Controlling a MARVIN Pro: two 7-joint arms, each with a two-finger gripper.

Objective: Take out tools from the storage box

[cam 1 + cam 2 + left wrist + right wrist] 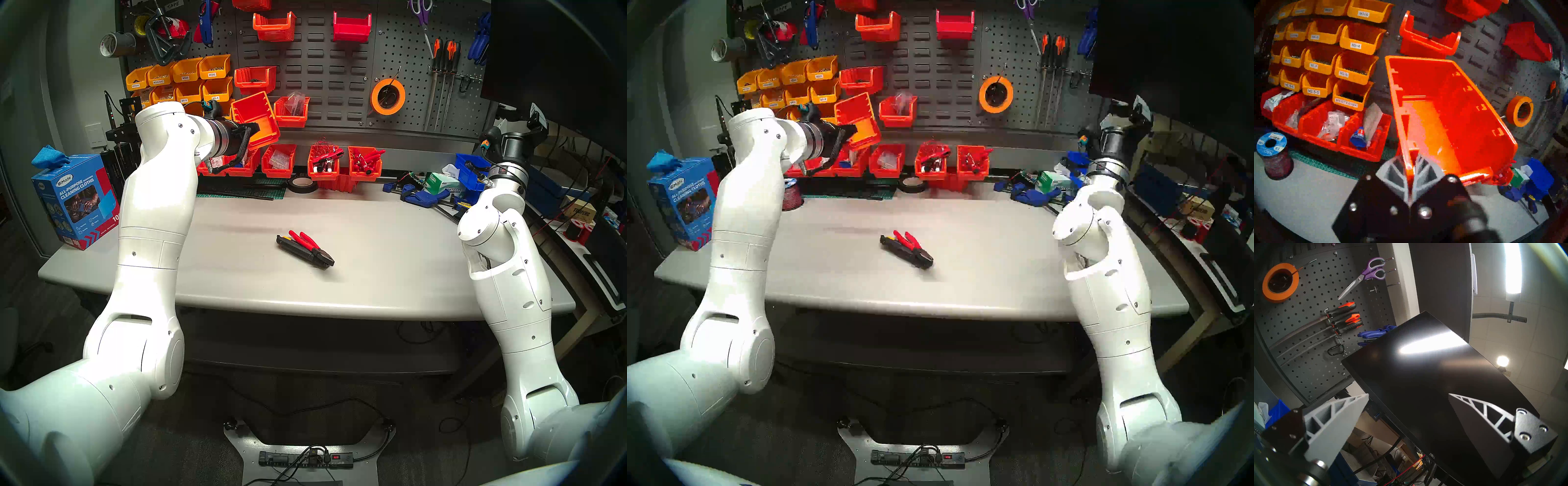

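My left gripper (1411, 162) is shut on the side wall of the orange-red storage box (1446, 110) and holds it tilted in the air by the pegboard, above the row of bins; the box (256, 120) (859, 118) looks empty inside. The two tools lie together on the grey table: a black elongated tool with a yellow end (298, 251) (898, 249) and red-handled pliers with black jaws (307, 242) (910, 242). My right gripper (1407, 400) is open and empty, raised at the far right and facing a dark monitor.
Yellow labelled bins (183, 79) and orange-red bins (291, 110) hang on the pegboard; more bins (363, 163) stand along the table's back. A blue cloth box (73, 200) sits left, a wire spool (1273, 154) to the right of the box, blue clamps (420, 195) right, a monitor (1432, 378) far right.
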